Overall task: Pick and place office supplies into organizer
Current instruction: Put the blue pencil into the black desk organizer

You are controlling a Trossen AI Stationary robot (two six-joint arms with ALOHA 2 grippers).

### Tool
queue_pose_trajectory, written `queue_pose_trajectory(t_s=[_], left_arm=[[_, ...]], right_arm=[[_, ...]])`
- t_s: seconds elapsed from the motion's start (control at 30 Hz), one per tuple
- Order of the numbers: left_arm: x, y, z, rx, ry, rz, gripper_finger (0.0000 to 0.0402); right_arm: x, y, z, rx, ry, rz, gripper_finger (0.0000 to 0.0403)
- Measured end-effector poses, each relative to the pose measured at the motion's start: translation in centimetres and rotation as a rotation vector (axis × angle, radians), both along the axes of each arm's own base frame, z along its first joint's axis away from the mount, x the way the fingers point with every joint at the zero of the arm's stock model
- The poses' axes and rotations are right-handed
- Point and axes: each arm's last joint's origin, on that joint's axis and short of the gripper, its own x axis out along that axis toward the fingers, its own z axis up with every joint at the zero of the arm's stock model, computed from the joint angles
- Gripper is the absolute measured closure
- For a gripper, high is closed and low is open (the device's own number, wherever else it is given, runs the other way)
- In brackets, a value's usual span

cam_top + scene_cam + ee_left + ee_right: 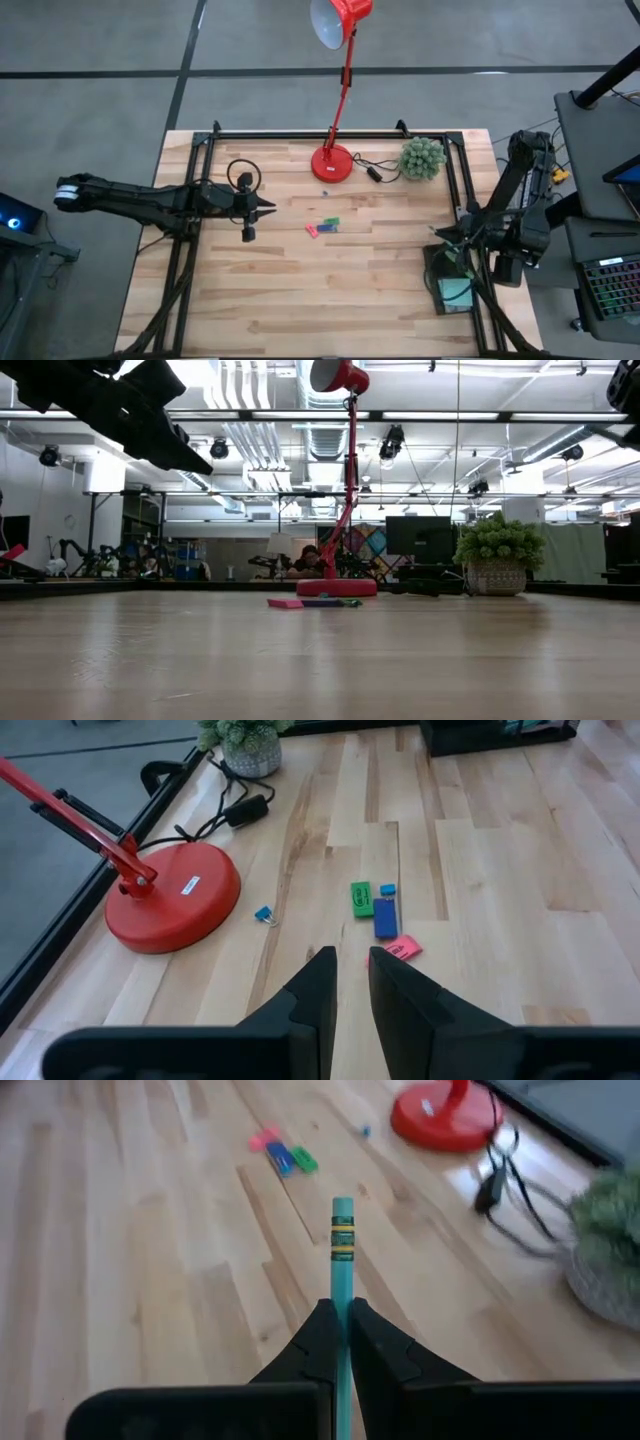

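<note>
From above, right gripper (452, 243) hangs near the organizer (452, 291). Its wrist view shows the jaws clamped on a teal pencil (342, 1245): placing step, needing lowering into a compartment. Left gripper (350, 985), narrowly parted and empty, faces the erasers (384, 915).

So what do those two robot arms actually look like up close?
Both are dark, nearly black, jointed arms. The left arm is long and slim, with a pale cap at its base end. Each end effector, left and right, has two black, wedge-shaped fingers. Thin cables trail near the right arm.
</note>
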Motion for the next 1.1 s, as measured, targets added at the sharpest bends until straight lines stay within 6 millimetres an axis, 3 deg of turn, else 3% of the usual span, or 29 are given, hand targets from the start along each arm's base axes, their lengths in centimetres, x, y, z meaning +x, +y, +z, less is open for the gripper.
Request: queue_pose_trajectory(t_s=[0.37,1.1], left_arm=[[0.0,0.0,0.0,0.000,0.000,-0.001,0.0354],[0.0,0.0,0.0,-0.001,0.000,-0.001,0.0354]], right_arm=[[-0.2,-0.5,-2.0,-0.006,0.035,-0.043,0.0392],[-0.1,-0.6,-1.3,-0.079,-0.015,-0.005,0.0393]])
